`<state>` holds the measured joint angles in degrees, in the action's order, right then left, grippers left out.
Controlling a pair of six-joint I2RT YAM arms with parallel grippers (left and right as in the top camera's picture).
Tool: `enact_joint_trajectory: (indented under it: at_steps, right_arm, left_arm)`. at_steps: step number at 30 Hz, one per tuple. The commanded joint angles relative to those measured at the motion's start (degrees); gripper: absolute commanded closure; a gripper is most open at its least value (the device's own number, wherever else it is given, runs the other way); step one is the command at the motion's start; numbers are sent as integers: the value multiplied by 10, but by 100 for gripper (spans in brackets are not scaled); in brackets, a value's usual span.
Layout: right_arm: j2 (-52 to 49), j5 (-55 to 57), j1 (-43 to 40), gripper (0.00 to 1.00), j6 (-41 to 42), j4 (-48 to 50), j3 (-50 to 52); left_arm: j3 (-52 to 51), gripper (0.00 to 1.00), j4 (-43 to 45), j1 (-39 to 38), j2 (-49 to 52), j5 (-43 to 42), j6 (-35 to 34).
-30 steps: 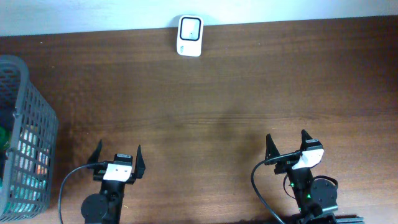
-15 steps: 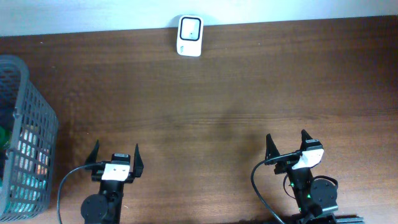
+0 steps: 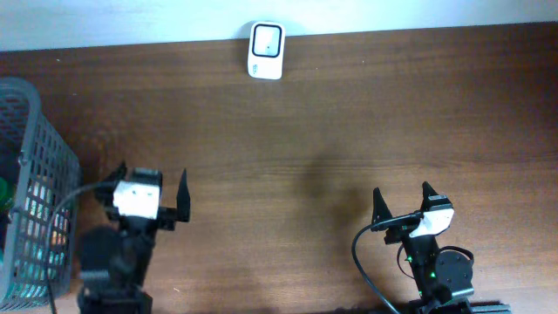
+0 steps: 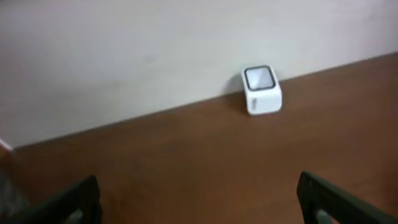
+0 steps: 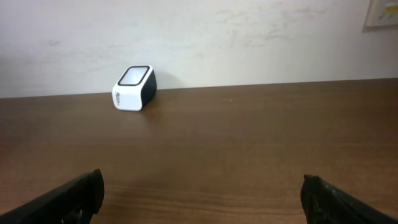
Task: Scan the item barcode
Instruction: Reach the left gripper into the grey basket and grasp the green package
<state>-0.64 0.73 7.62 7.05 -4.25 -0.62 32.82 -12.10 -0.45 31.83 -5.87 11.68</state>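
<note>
Your left pincer (image 3: pixel 148 181) hangs wide open and empty just beside the grey plastic mesh basket (image 3: pixel 54 139) at the left end of the dark brown wooden counter (image 3: pixel 349 113). That is the likely first stop, since the coloured items (image 3: pixel 7 190) to be scanned lie inside it, only partly visible through the mesh. The white box-shaped barcode scanner (image 3: pixel 266 38) sits against the far wall, window angled up to receive a label. Your right pincer (image 3: pixel 402 194), also spread and empty, waits near the front edge, well apart from both.
</note>
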Motion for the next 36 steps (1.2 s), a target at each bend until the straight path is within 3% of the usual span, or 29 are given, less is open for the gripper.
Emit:
enact_joint_trajectory:
  at_steps: [1, 4, 8, 9, 16, 19, 20, 21, 23, 24, 25, 27, 30, 34, 36]
  right_arm:
    - [3, -1, 2, 2, -2, -4, 3]
    - [3, -1, 2, 2, -2, -4, 3]
    - [3, -1, 2, 2, -2, -4, 3]
    - [3, -1, 2, 2, -2, -4, 3]
    - [3, -1, 2, 2, -2, -4, 3]
    - [3, -1, 2, 2, -2, -4, 3]
    - [3, -1, 2, 2, -2, -4, 3]
    - [3, -1, 2, 2, -2, -4, 3]
    - [3, -1, 2, 2, -2, -4, 3]
    - [3, -1, 2, 2, -2, -4, 3]
    - [3, -1, 2, 1, -2, -4, 3]
    - [3, -1, 2, 2, -2, -4, 3]
    - [3, -1, 2, 2, -2, -4, 3]
    - [3, -1, 2, 2, -2, -4, 3]
    - [3, -1, 2, 2, -2, -4, 3]
  left_arm:
    - [129, 1, -70, 3, 100, -64, -7]
    - [262, 1, -185, 3, 203, -103, -7]
    - [537, 1, -471, 3, 394, -122, -7]
    - [572, 1, -508, 3, 425, -122, -7]
    - [581, 1, -528, 3, 500, -131, -12]
    - [594, 2, -512, 25, 501, -33, -139]
    - [606, 4, -512, 40, 501, -9, -165]
    - [621, 1, -512, 54, 501, 5, -171]
    - [668, 1, -507, 105, 501, 127, -182]
    - [685, 1, -501, 150, 501, 219, -243]
    - [688, 1, -499, 189, 501, 245, -290]
    - [687, 1, -490, 254, 506, 248, -329]
    - [687, 1, -497, 362, 557, 291, -329]
    - [685, 1, -518, 430, 614, 291, -328]
    - [675, 1, -530, 457, 653, 293, -295]
